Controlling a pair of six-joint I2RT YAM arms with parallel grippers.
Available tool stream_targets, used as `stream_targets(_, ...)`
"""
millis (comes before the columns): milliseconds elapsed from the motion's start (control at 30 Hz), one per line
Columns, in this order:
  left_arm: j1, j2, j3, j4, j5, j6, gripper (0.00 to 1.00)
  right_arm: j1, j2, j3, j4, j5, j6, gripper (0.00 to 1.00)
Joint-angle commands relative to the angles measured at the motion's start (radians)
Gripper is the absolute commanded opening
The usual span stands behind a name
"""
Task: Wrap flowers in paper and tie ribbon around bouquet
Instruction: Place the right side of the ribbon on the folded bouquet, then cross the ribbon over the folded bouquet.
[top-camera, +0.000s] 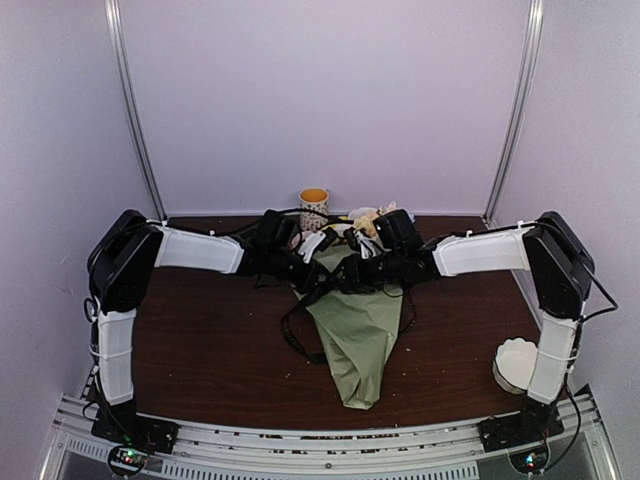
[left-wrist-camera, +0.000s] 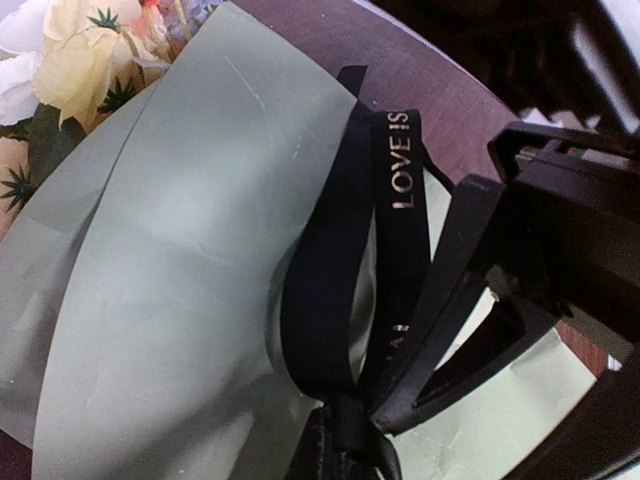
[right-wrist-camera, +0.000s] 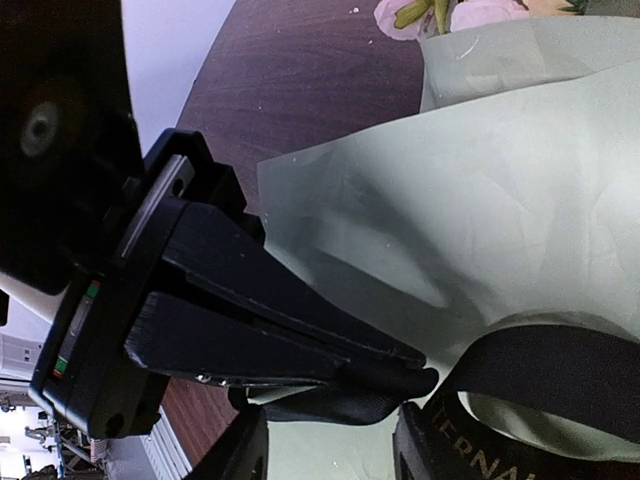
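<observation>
Ribbon (left-wrist-camera: 320, 300), flat, in pinch of left tool (right-wrist-camera: 420, 370) on creased paper (left-wrist-camera: 170, 250) (right tool (right-wrist-camera: 330, 435) agape)

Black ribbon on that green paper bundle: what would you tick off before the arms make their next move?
1. Left gripper jaws shut on the long black lettered ribbon: ok.
2. Right gripper jaws open, ready to take the ribbon: ok.
3. Sage-green paper sheet wrapped around the small artificial flowers: ok.
4. Ribbon snug around the paper: not ok, loops lie slack on the brown table.
5. White scalloped stack apart from the bundle: ok.
</observation>
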Motion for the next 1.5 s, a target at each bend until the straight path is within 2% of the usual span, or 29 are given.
stream_targets(0,-0.001,-0.013,0.023,0.057,0.027,0.003,0.00,0.008,0.016,0.032,0.049,-0.035,0.031,0.38)
stream_targets(67,-0.003,-0.013,0.023,0.064,0.046,0.006,0.00,0.008,0.022,0.035,0.061,-0.051,0.040,0.37)
stream_targets(233,-0.007,-0.020,0.016,0.063,0.055,0.022,0.00,0.005,0.045,0.059,0.068,-0.062,0.065,0.46)
stream_targets(400,-0.007,-0.030,0.004,0.075,0.062,0.023,0.00,0.004,0.070,0.094,0.017,-0.027,0.062,0.44)
stream_targets(500,-0.011,-0.029,0.006,0.079,0.070,0.026,0.00,0.005,0.082,0.105,0.004,-0.019,0.069,0.37)
stream_targets(733,-0.016,-0.032,0.006,0.062,0.046,0.039,0.00,-0.007,0.078,0.109,-0.034,0.022,0.071,0.02)
stream_targets(900,-0.015,-0.037,0.000,0.053,0.017,0.041,0.00,-0.022,0.028,0.054,0.001,0.025,0.075,0.00)
stream_targets(933,-0.015,-0.037,-0.001,0.051,0.010,0.040,0.03,-0.024,0.016,0.043,0.002,0.025,0.071,0.00)
stream_targets(1100,-0.009,-0.038,0.001,0.053,-0.023,0.026,0.32,-0.024,-0.061,-0.005,-0.018,0.035,0.021,0.00)
stream_targets(1167,-0.004,-0.032,0.005,0.046,-0.048,0.020,0.38,-0.025,-0.100,-0.038,-0.027,0.042,0.004,0.00)
stream_targets(1333,0.009,0.004,0.040,-0.013,-0.093,0.022,0.44,-0.031,-0.192,-0.091,-0.086,0.083,-0.033,0.00)
stream_targets(1467,0.011,0.023,0.038,-0.031,-0.108,0.026,0.45,-0.065,-0.263,-0.139,-0.120,0.138,-0.035,0.00)
